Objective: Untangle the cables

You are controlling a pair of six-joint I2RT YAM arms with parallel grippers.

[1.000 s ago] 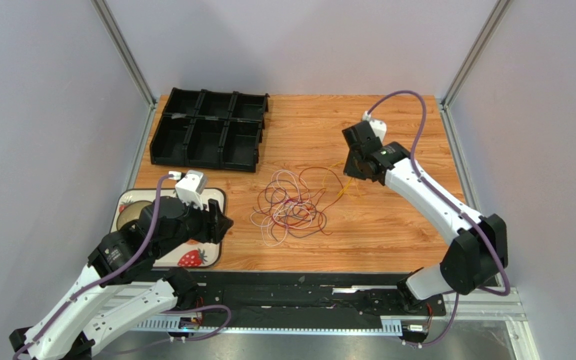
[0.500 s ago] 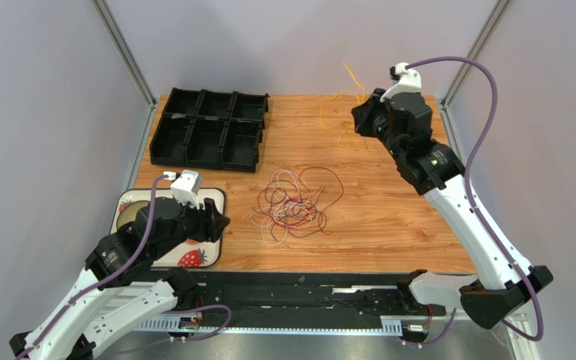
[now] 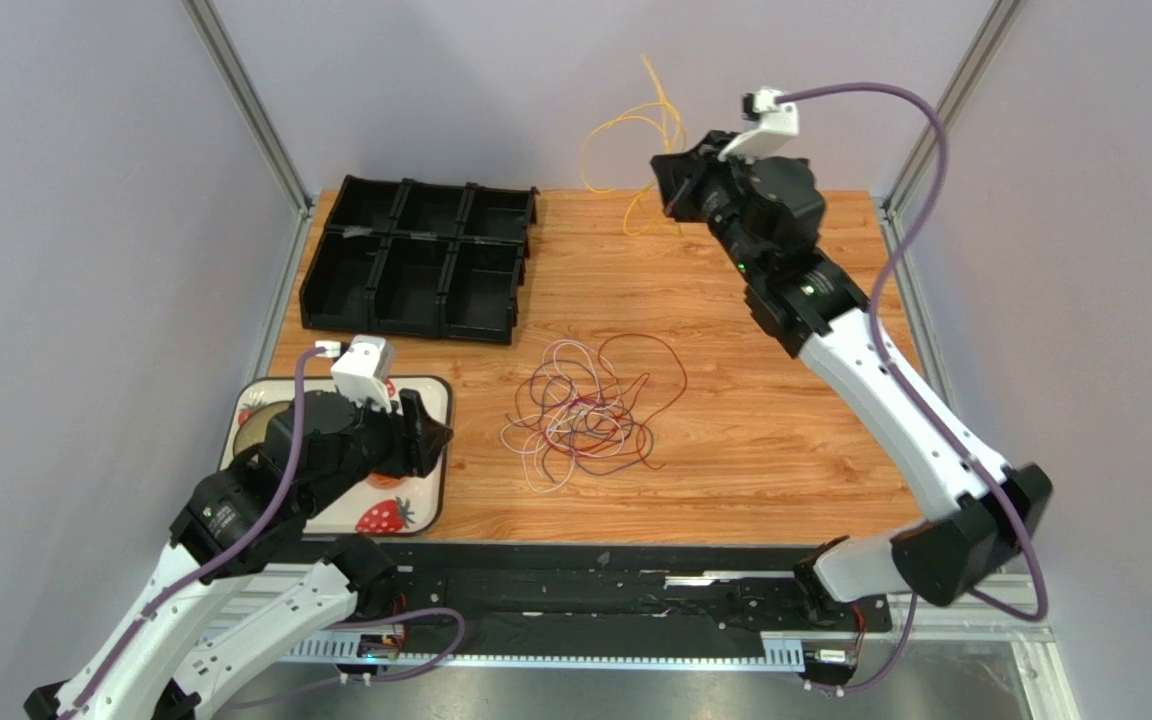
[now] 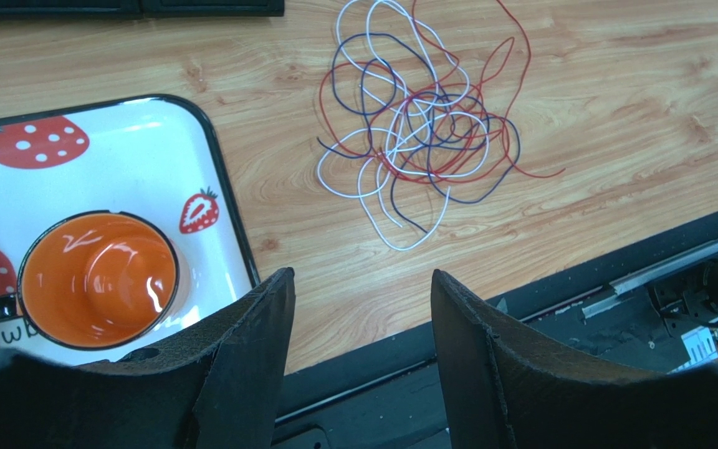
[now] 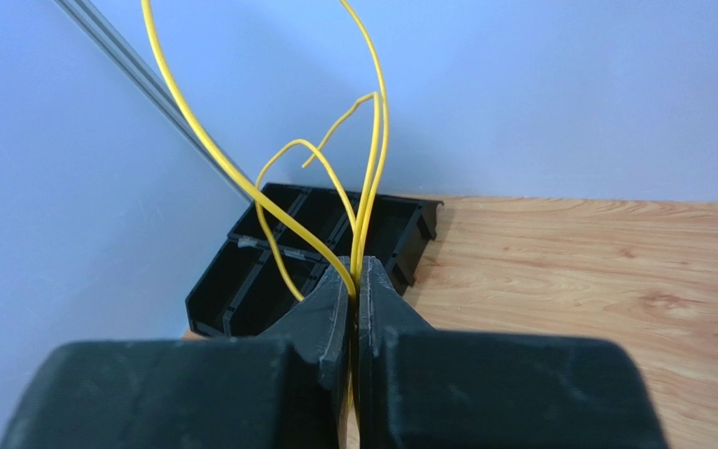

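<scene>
A tangle of thin cables (image 3: 591,405) in red, white and dark blue lies on the wooden table's middle; it also shows in the left wrist view (image 4: 424,122). My right gripper (image 3: 668,177) is raised high over the table's far edge and is shut on a yellow cable (image 3: 630,132), whose loops stand up from the jaws (image 5: 335,178). The yellow cable is clear of the tangle. My left gripper (image 3: 440,435) is open and empty, over the tray's right edge, left of the tangle.
A black compartment organizer (image 3: 417,258) sits at the far left, also in the right wrist view (image 5: 297,245). A white strawberry tray (image 4: 194,159) holds an orange mug (image 4: 99,277) at the near left. A black rail (image 3: 612,578) runs along the near edge.
My right gripper has lifted the yellow cable out of the tangle, up and back toward the far wall, then leftward. The left gripper has drifted slightly to the left.
</scene>
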